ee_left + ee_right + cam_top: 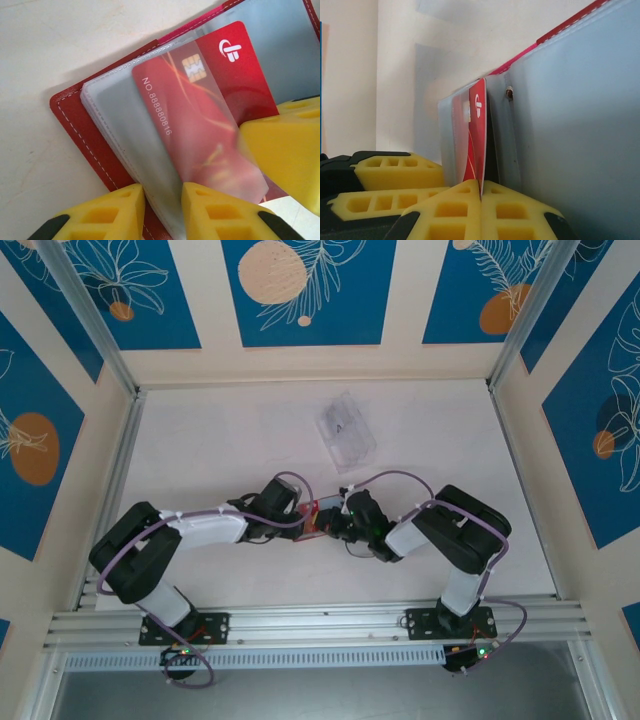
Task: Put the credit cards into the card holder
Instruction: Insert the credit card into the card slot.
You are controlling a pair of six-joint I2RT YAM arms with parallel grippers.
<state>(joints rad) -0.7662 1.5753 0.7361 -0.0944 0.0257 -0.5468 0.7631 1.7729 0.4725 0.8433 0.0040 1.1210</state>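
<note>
The red card holder (75, 117) lies open on the table, its grey pocket leaves (125, 135) fanned up. A red credit card (220, 95) with a chip and white logo sits partly inside one translucent pocket. My left gripper (162, 200) has its yellow fingers open around the bundle of pocket leaves at their lower edge. My right gripper (481, 192) is shut on the bottom edge of the red credit card (478, 135), which stands edge-on between the leaves of the card holder (570, 125). From above, both grippers meet over the card holder (313, 523).
A clear plastic tray (345, 430) lies on the table behind the grippers. Aluminium rails (110, 490) and panel walls fence the table on the left, right and back. One yellow finger of the right gripper (287, 150) presses close beside the card.
</note>
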